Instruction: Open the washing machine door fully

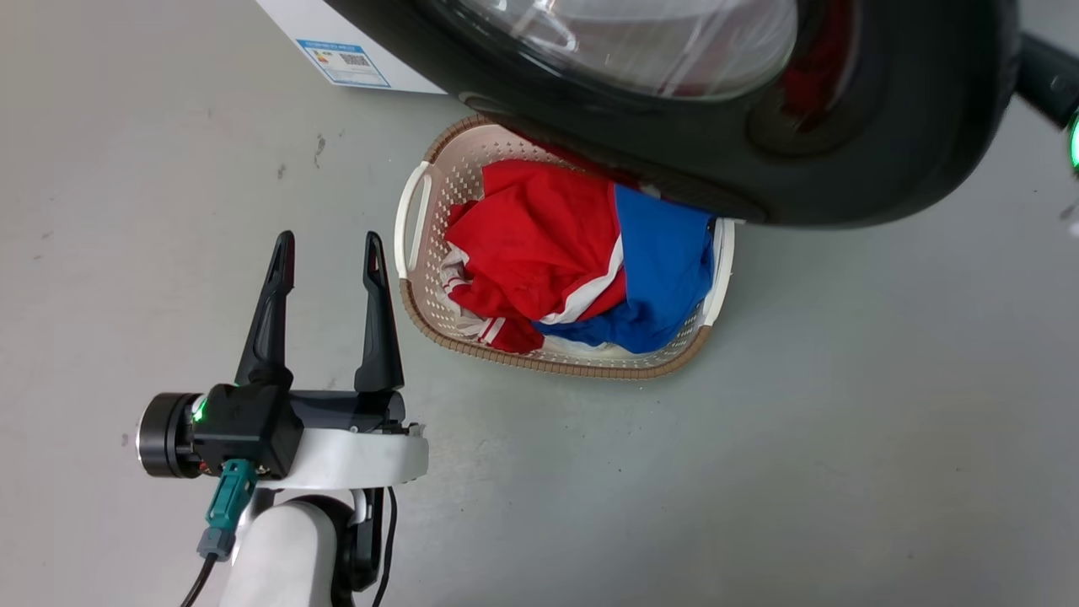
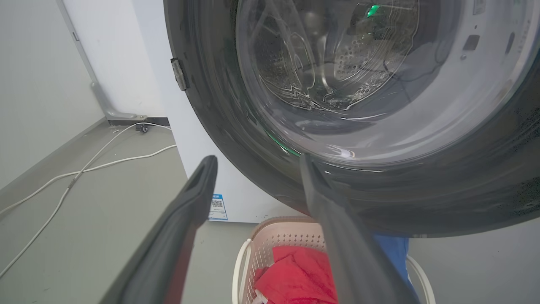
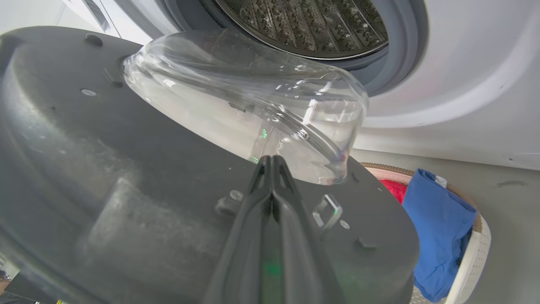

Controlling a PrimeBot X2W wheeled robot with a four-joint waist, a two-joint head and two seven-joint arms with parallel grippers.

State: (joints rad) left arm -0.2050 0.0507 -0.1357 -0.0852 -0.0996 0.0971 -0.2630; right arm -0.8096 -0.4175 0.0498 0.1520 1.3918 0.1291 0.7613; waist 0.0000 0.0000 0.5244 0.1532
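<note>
Black and glossy, the washing machine door hangs across the top edge of the head view, swung out over a laundry basket of red and blue clothes on the grey floor. A white corner of the washing machine shows at the upper left. The left gripper sits at the lower left, fingers spread wide with nothing between them.

From the left wrist, that left gripper points at the door's outer face, close to its lower rim; the washing machine's front panel stands behind, and white cables trail along the floor.

From the right wrist, the right gripper has its fingers pressed together, gripping nothing; the tips lie at the door's inner face, just below the glass bowl – whether they touch I cannot tell. The drum gapes beyond.

Likely trouble: the closed tips could skid across that smooth face onto the glass and lose the push – or the door, swinging wider, could strike the left fingers waiting outside it.
</note>
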